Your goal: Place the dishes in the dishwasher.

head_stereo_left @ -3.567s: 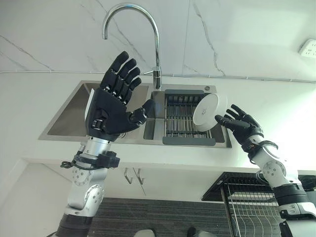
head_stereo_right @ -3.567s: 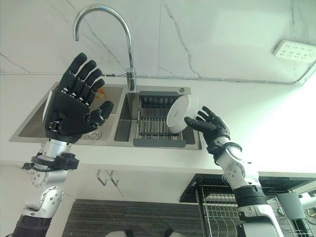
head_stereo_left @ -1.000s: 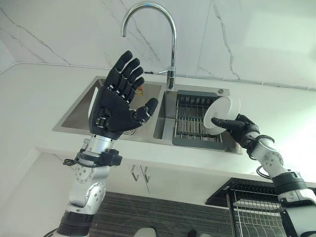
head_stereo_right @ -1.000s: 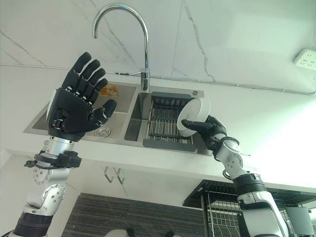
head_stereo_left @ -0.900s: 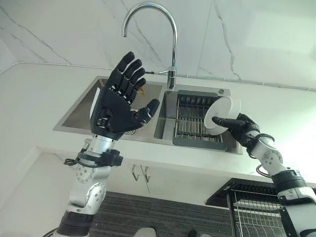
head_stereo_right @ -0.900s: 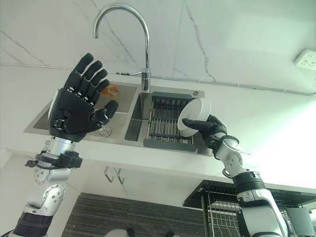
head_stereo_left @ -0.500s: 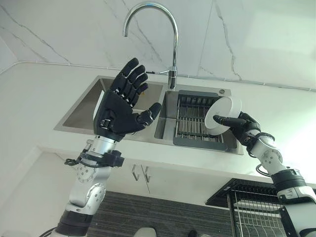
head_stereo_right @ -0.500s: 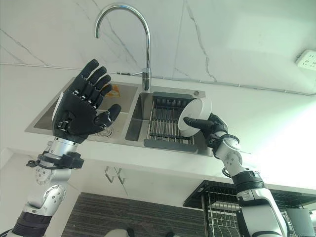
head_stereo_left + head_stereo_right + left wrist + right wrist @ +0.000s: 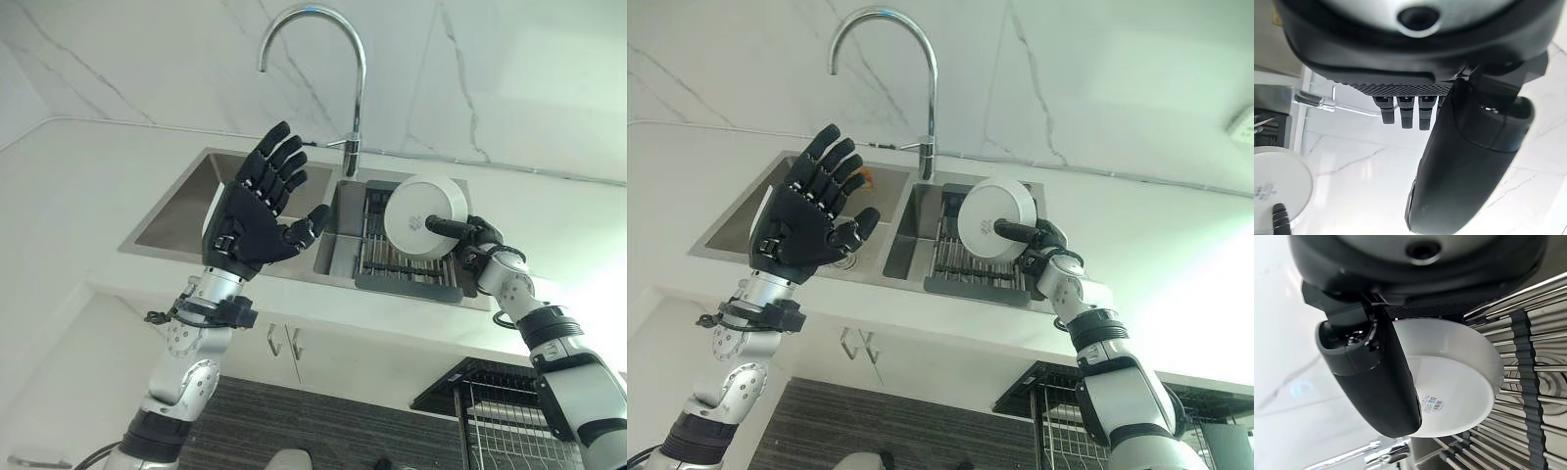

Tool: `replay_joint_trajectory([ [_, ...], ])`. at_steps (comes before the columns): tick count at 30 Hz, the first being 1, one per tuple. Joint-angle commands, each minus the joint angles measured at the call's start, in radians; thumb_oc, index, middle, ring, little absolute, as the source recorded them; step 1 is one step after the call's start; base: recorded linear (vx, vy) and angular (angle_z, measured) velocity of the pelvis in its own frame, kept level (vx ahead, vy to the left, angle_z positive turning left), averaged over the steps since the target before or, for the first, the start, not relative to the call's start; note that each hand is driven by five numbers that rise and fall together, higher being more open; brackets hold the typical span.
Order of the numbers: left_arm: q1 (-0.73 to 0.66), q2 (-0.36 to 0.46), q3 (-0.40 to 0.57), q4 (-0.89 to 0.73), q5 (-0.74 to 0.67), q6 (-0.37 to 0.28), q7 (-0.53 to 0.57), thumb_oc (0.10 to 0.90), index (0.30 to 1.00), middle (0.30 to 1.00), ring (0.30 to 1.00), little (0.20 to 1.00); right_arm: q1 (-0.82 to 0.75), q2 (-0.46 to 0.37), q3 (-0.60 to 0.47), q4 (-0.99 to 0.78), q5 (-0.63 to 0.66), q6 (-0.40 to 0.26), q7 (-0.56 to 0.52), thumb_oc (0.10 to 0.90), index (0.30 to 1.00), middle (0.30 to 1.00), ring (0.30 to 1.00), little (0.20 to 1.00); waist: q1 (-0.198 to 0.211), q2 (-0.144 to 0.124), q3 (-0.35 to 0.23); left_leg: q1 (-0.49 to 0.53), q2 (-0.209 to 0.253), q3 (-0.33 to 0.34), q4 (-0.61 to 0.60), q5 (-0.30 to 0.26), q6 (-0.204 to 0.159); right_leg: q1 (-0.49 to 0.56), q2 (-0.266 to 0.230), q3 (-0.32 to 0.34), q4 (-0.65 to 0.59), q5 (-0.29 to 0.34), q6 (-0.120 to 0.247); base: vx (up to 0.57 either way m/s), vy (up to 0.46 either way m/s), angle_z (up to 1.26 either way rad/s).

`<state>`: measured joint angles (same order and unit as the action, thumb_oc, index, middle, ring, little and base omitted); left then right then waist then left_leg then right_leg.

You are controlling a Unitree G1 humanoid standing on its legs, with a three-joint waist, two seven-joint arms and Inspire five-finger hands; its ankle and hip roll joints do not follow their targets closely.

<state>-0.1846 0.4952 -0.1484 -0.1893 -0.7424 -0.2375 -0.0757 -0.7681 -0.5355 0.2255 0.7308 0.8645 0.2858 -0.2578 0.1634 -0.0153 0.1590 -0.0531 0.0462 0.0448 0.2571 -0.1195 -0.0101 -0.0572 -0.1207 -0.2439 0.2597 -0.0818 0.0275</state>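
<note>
The right robot hand (image 9: 468,238) is gripping a bowl (image 9: 423,215) over the sink rack (image 9: 392,257), left robot hand (image 9: 257,211) splayed empty; lifting it higher looks next.

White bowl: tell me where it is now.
The white bowl is pinched in the right robot hand, lifted above the drying rack in the sink's right basin.

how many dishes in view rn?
1: a white bowl, pinched in the right robot hand above the sink's drying rack. More could be hidden behind it.
</note>
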Motion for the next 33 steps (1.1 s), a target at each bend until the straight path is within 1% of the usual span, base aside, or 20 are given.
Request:
replay_joint_trajectory([
  [1, -0.098, 0.025, 0.017, -0.058, -0.018, -0.080, 0.003, 0.800, 0.900, 0.900, 0.900, 0.900, -0.139, -0.044, -0.026, -0.005, -0.052, -0.151, -0.021, 0.400, 0.300, 0.300, 0.300, 0.300, -0.007, -0.019, -0.090, 0.017, -0.001, 0.007, 0.043, -0.113, -0.019, 0.050, -0.025, -0.026, 0.040, -0.121, 0.041, -0.02, 0.006, 0.06],
  [3, -0.096, 0.028, 0.014, -0.059, -0.020, -0.081, 0.005, 0.800, 0.900, 0.900, 0.900, 0.900, -0.140, -0.043, -0.026, -0.017, -0.075, -0.185, -0.066, 0.400, 0.300, 0.300, 0.300, 0.300, -0.005, -0.017, -0.089, 0.015, -0.002, 0.005, 0.043, -0.112, -0.020, 0.048, -0.026, -0.027, 0.040, -0.120, 0.042, -0.02, -0.004, 0.09],
  [6, -0.092, 0.030, 0.016, -0.063, -0.020, -0.079, 0.001, 0.800, 0.900, 0.900, 0.900, 0.900, -0.121, -0.029, -0.045, -0.057, -0.065, -0.231, -0.088, 0.400, 0.300, 0.300, 0.300, 0.300, -0.007, -0.013, -0.087, 0.014, -0.001, 0.005, 0.043, -0.111, -0.018, 0.047, -0.026, -0.026, 0.040, -0.120, 0.042, -0.02, -0.026, 0.06],
  [9, -0.084, 0.031, 0.020, -0.066, -0.020, -0.077, -0.015, 0.800, 0.900, 0.900, 0.900, 0.900, -0.092, -0.019, -0.060, -0.121, -0.062, -0.267, -0.072, 0.400, 0.300, 0.300, 0.300, 0.300, -0.013, -0.011, -0.086, 0.014, 0.002, 0.006, 0.043, -0.110, -0.019, 0.047, -0.023, -0.025, 0.040, -0.121, 0.040, -0.01, -0.044, 0.00],
  [10, -0.081, 0.029, 0.020, -0.068, -0.028, -0.070, -0.037, 0.800, 0.900, 0.900, 0.900, 0.900, -0.077, -0.016, -0.068, -0.169, -0.049, -0.303, -0.064, 0.400, 0.300, 0.300, 0.300, 0.300, -0.018, -0.009, -0.085, 0.014, 0.003, 0.007, 0.043, -0.110, -0.019, 0.045, -0.022, -0.023, 0.040, -0.121, 0.040, -0.02, -0.066, 0.02],
  [12, -0.074, 0.029, 0.025, -0.072, -0.057, -0.059, -0.066, 0.800, 0.900, 0.900, 0.900, 0.900, -0.049, -0.012, -0.088, -0.226, -0.044, -0.332, -0.055, 0.400, 0.300, 0.300, 0.300, 0.300, -0.024, -0.007, -0.085, 0.013, 0.006, 0.009, 0.043, -0.110, -0.021, 0.043, -0.020, -0.022, 0.040, -0.122, 0.040, -0.01, -0.062, 0.02],
  [14, -0.070, 0.028, 0.027, -0.073, -0.061, -0.054, -0.080, 0.800, 0.900, 0.900, 0.900, 0.900, -0.035, -0.006, -0.096, -0.252, -0.038, -0.342, -0.051, 0.400, 0.300, 0.300, 0.300, 0.300, -0.026, -0.006, -0.086, 0.013, 0.008, 0.010, 0.043, -0.109, -0.021, 0.043, -0.019, -0.022, 0.040, -0.122, 0.039, 0.00, -0.063, -0.01],
  [15, -0.055, 0.027, 0.033, -0.084, -0.077, -0.045, -0.115, 0.800, 0.900, 0.900, 0.900, 0.900, 0.009, 0.006, -0.119, -0.348, -0.023, -0.368, -0.047, 0.400, 0.300, 0.300, 0.300, 0.300, -0.035, -0.003, -0.085, 0.013, 0.011, 0.013, 0.043, -0.110, -0.022, 0.041, -0.016, -0.019, 0.040, -0.123, 0.039, 0.00, -0.110, -0.03],
  [19, -0.013, 0.013, 0.059, -0.103, -0.147, -0.015, -0.180, 0.800, 0.900, 0.900, 0.900, 0.900, 0.112, 0.049, -0.155, -0.569, -0.055, -0.429, -0.034, 0.400, 0.300, 0.300, 0.300, 0.300, -0.056, 0.003, -0.082, 0.014, 0.022, 0.025, 0.043, -0.110, -0.023, 0.033, -0.007, -0.009, 0.040, -0.123, 0.037, 0.00, -0.117, -0.02],
  [20, -0.001, 0.009, 0.069, -0.104, -0.136, -0.016, -0.184, 0.800, 0.900, 0.900, 0.900, 0.900, 0.149, 0.065, -0.164, -0.633, -0.090, -0.453, -0.038, 0.400, 0.300, 0.300, 0.300, 0.300, -0.066, 0.005, -0.083, 0.016, 0.026, 0.031, 0.043, -0.110, -0.025, 0.030, -0.003, -0.004, 0.040, -0.123, 0.036, 0.00, -0.094, -0.09],
  [21, 0.001, 0.009, 0.069, -0.104, -0.134, -0.016, -0.184, 0.800, 0.900, 0.900, 0.900, 0.900, 0.155, 0.068, -0.165, -0.640, -0.094, -0.456, -0.038, 0.400, 0.300, 0.300, 0.300, 0.300, -0.066, 0.005, -0.084, 0.016, 0.027, 0.031, 0.043, -0.111, -0.025, 0.029, -0.002, -0.003, 0.040, -0.123, 0.036, 0.01, -0.120, -0.07],
  [23, 0.034, -0.001, 0.096, -0.112, -0.116, -0.016, -0.206, 0.800, 0.900, 0.900, 0.900, 0.900, 0.238, 0.093, -0.194, -0.755, -0.116, -0.478, -0.020, 0.400, 0.300, 0.300, 0.300, 0.300, -0.084, 0.009, -0.081, 0.020, 0.036, 0.044, 0.043, -0.110, -0.026, 0.022, 0.006, 0.005, 0.040, -0.121, 0.035, 0.01, -0.170, -0.11],
  [24, 0.080, -0.018, 0.129, -0.134, -0.099, -0.007, -0.235, 0.800, 0.900, 0.900, 0.900, 0.900, 0.338, 0.115, -0.244, -0.843, -0.100, -0.508, 0.021, 0.400, 0.300, 0.300, 0.300, 0.300, -0.097, 0.014, -0.079, 0.022, 0.050, 0.063, 0.043, -0.106, -0.031, 0.014, 0.012, 0.009, 0.040, -0.119, 0.034, 0.00, -0.166, -0.10],
  [26, 0.098, -0.024, 0.137, -0.143, -0.097, -0.002, -0.242, 0.800, 0.900, 0.900, 0.900, 0.900, 0.373, 0.121, -0.259, -0.870, -0.089, -0.516, 0.030, 0.400, 0.300, 0.300, 0.300, 0.300, -0.100, 0.016, -0.082, 0.021, 0.055, 0.069, 0.043, -0.104, -0.034, 0.012, 0.015, 0.011, 0.040, -0.119, 0.033, -0.02, -0.096, -0.14],
  [27, 0.131, -0.037, 0.158, -0.151, -0.099, -0.006, -0.269, 0.800, 0.900, 0.900, 0.900, 0.900, 0.446, 0.124, -0.302, -0.928, -0.068, -0.546, 0.049, 0.400, 0.300, 0.300, 0.300, 0.300, -0.111, 0.025, -0.076, 0.014, 0.057, 0.067, 0.043, -0.098, -0.037, 0.002, 0.025, 0.025, 0.040, -0.115, 0.034, -0.05, -0.056, -0.12],
  [29, 0.156, -0.046, 0.170, -0.160, -0.069, -0.028, -0.289, 0.800, 0.900, 0.900, 0.900, 0.900, 0.497, 0.124, -0.329, -0.977, -0.082, -0.554, 0.043, 0.400, 0.300, 0.300, 0.300, 0.300, -0.116, 0.029, -0.073, 0.011, 0.039, 0.051, 0.043, -0.101, -0.033, -0.007, 0.031, 0.040, 0.040, -0.111, 0.038, -0.07, -0.011, -0.04],
  [30, 0.167, -0.048, 0.180, -0.163, -0.058, -0.036, -0.310, 0.800, 0.900, 0.900, 0.900, 0.900, 0.511, 0.124, -0.341, -0.992, -0.078, -0.552, 0.049, 0.400, 0.300, 0.300, 0.300, 0.300, -0.117, 0.029, -0.071, 0.021, 0.019, 0.042, 0.043, -0.104, -0.028, -0.014, 0.032, 0.049, 0.040, -0.107, 0.041, -0.11, 0.062, -0.06],
  [31, 0.179, -0.045, 0.193, -0.169, -0.026, -0.055, -0.323, 0.800, 0.900, 0.900, 0.900, 0.900, 0.526, 0.127, -0.355, -1.005, -0.062, -0.556, 0.062, 0.400, 0.300, 0.300, 0.300, 0.300, -0.116, 0.026, -0.066, 0.037, -0.024, 0.026, 0.043, -0.109, -0.016, -0.024, 0.032, 0.068, 0.040, -0.097, 0.047, -0.10, 0.073, -0.24],
  [32, 0.181, -0.046, 0.194, -0.170, -0.019, -0.059, -0.323, 0.800, 0.900, 0.900, 0.900, 0.900, 0.530, 0.129, -0.358, -1.006, -0.065, -0.558, 0.066, 0.400, 0.300, 0.300, 0.300, 0.300, -0.115, 0.024, -0.065, 0.040, -0.032, 0.026, 0.043, -0.109, -0.013, -0.025, 0.030, 0.073, 0.040, -0.095, 0.049, -0.11, 0.091, -0.43],
  [33, 0.182, -0.045, 0.197, -0.173, 0.003, -0.068, -0.327, 0.800, 0.900, 0.900, 0.900, 0.900, 0.538, 0.130, -0.367, -1.011, -0.070, -0.561, 0.076, 0.400, 0.300, 0.300, 0.300, 0.300, -0.113, 0.022, -0.061, 0.041, -0.054, 0.021, 0.043, -0.110, -0.005, -0.029, 0.027, 0.083, 0.040, -0.086, 0.056, -0.14, 0.118, -0.57],
])
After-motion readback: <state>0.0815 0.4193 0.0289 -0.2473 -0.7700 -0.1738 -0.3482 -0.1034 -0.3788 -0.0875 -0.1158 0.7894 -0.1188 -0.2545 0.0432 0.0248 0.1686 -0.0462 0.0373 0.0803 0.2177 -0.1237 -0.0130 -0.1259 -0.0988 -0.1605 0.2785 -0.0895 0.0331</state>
